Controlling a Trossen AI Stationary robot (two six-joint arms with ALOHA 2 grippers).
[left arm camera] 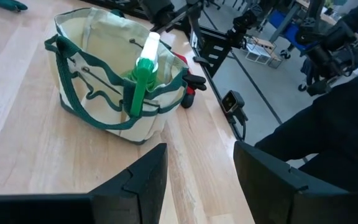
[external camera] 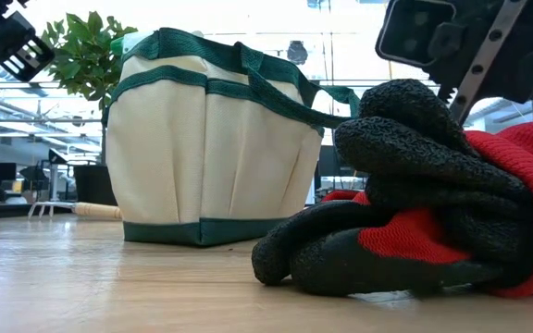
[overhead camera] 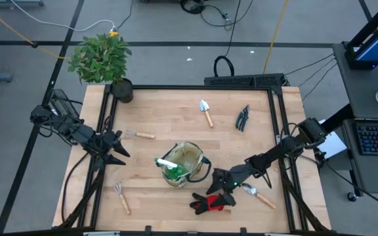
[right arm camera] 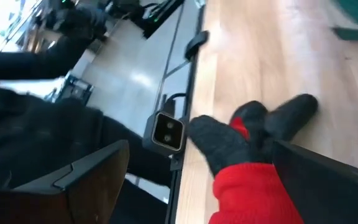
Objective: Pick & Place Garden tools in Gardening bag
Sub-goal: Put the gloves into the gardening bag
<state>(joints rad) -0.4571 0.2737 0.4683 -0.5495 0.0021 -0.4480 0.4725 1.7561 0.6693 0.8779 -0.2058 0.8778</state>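
Worktop [overhead camera: 176, 124]: pale wood planks with visible grain, framed by dark rails.
Bag [overhead camera: 188, 164]: boxy beige canvas, stitched side pockets, dark green trim and loop handles; standing upright near the middle of the worktop, toward the front edge.
Spray bottle [overhead camera: 170, 168]: green plastic body with white head, leaning inside the bag, head poking over the rim.
Gloves [overhead camera: 210, 202]: red fabric with rough black coating on the fingers, lying crumpled on the worktop just beside the bag, at the front.
Left claw [overhead camera: 119, 149]: two flat dark fingers parted about halfway, holding nothing, well left of the bag.
Right claw [overhead camera: 222, 184]: spread wide and empty, poised over the gloves, one finger to either side of them in the right wrist view.
Trowel [overhead camera: 206, 113]: metal blade, wooden handle, lying toward the back of the worktop.
Second trowel [overhead camera: 259, 195]: same make, just right of the gloves.
Hand fork [overhead camera: 138, 135]: metal prongs, wooden handle, left of centre.
Rake [overhead camera: 122, 196]: metal tines, wooden handle, front left.
Shears [overhead camera: 243, 117]: black, lying back right.
Plant [overhead camera: 102, 59]: leafy green, black pot, back left corner.
Writing: nothing readable on any item.
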